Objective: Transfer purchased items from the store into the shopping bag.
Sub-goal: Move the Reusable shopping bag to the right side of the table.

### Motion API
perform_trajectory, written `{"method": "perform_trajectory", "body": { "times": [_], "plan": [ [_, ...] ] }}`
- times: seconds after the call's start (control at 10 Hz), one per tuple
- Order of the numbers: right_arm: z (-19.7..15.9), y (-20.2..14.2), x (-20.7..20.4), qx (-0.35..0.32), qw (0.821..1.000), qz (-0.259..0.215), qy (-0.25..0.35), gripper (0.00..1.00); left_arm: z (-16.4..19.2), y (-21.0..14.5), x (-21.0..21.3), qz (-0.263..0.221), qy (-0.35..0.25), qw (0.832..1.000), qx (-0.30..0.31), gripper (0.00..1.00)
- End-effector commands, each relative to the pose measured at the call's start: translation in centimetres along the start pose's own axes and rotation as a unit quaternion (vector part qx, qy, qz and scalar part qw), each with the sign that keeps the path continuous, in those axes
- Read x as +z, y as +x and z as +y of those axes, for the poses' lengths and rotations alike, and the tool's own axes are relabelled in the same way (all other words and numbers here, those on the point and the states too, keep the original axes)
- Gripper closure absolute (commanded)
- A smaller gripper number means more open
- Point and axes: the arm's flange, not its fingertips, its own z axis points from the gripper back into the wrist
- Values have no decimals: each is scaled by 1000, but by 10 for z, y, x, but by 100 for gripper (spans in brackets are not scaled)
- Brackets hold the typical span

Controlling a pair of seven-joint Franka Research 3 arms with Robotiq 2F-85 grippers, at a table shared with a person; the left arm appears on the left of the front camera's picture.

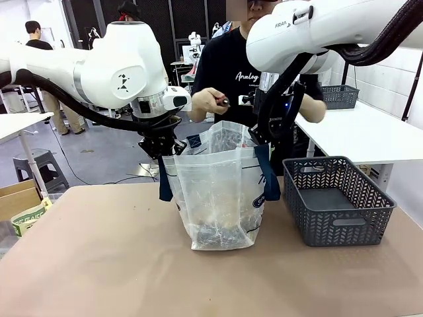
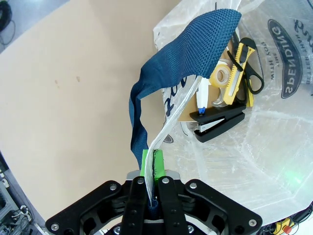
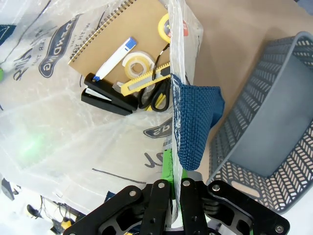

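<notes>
The shopping bag [image 1: 218, 198] stands open in the middle of the brown table, stretched between my two grippers. My left gripper [image 1: 160, 150] [image 2: 150, 166] is shut on the bag's rim beside a navy strap [image 2: 195, 44]. On the opposite rim my right gripper [image 3: 175, 171] [image 1: 264, 135] is shut next to the other strap [image 3: 193, 122]. Inside lie purchased items: a brown notebook [image 3: 122, 34], black stapler [image 3: 107, 100], tape roll [image 3: 137, 63], yellow cutter [image 3: 144, 83], scissors [image 3: 159, 100] and a white pen [image 3: 115, 58]. The store, a dark grey basket [image 1: 330, 228] [image 3: 244, 112], stands to the bag's right, its floor bare.
Behind the bag, a person's hand [image 1: 210, 100] holds a small dark thing above the bag's mouth. A cardboard box [image 1: 20, 198] sits off the table's left edge. At the back right, a white table [image 1: 370, 135] carries another grey basket [image 1: 340, 96].
</notes>
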Motion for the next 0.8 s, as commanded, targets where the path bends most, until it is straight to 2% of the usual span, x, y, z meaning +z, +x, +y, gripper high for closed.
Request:
{"method": "perform_trajectory", "body": {
  "times": [0.0,0.7],
  "plan": [
    [0,0,-1,0,1000,1,0,100,1,-1,0,0,1,1000,2,100],
    [0,0,-1,0,1000,1,0,100,1,-1,0,0,1,1000,2,100]
  ]
}}
